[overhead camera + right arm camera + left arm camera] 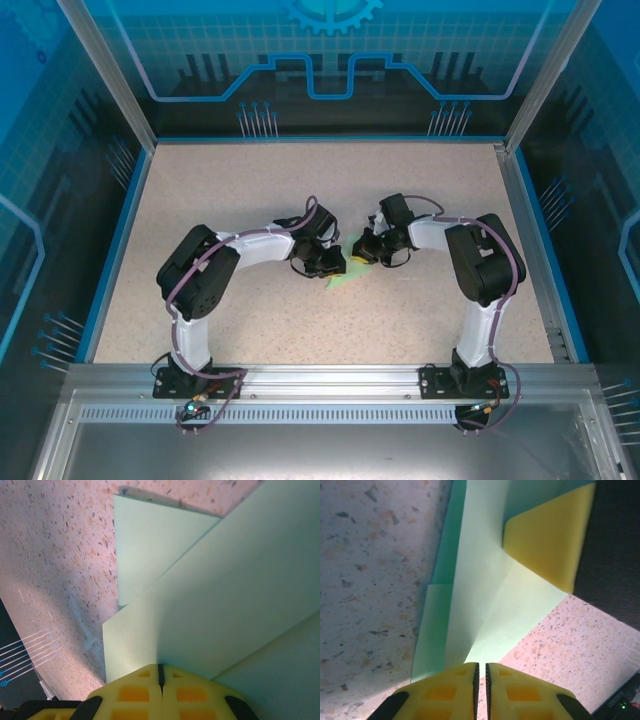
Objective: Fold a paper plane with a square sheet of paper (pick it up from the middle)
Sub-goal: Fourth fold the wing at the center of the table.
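Observation:
The square sheet of paper (343, 276), pale mint-green, is folded into overlapping flaps and lies small at the table's middle, between both grippers. In the left wrist view the folded paper (485, 590) runs from my left gripper (481, 664) up to a yellow finger (547, 540) of the right gripper resting on it. The left jaws are all but shut, with a thin slit and nothing in it. My right gripper (160, 666) is shut on the paper (225, 595), which rises from its fingertips as a slanted panel. From above, the left gripper (333, 264) and right gripper (363, 250) nearly touch.
The speckled beige table (300, 180) has a blue raised rim (118, 240) and dark and blue patterned walls around it. Both arms bend inward from their bases at the near edge. A flat lower flap of the paper (150, 545) lies on the table.

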{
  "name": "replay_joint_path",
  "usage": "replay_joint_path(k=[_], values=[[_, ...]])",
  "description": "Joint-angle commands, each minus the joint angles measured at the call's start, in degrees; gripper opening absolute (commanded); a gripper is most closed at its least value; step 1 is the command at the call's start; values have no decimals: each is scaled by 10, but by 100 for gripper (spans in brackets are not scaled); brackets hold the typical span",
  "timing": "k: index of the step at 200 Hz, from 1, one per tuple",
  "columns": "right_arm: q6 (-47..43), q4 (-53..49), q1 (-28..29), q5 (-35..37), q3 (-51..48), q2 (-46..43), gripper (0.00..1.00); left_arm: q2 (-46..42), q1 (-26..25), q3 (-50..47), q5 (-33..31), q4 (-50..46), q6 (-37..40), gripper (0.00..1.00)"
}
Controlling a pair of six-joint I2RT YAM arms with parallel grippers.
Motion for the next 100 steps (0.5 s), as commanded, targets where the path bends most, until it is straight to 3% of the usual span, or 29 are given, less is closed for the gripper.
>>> replay_joint_path(k=[1,55,100], values=[[-5,-65,-1,80,-21,56,1,16,-4,-7,-20,-31,-2,14],[-5,-65,-1,81,-20,62,1,17,-5,-6,-45,-48,-3,13],[-5,-65,-2,81,-21,62,1,-13,-5,-11,-10,-23,-5,14]])
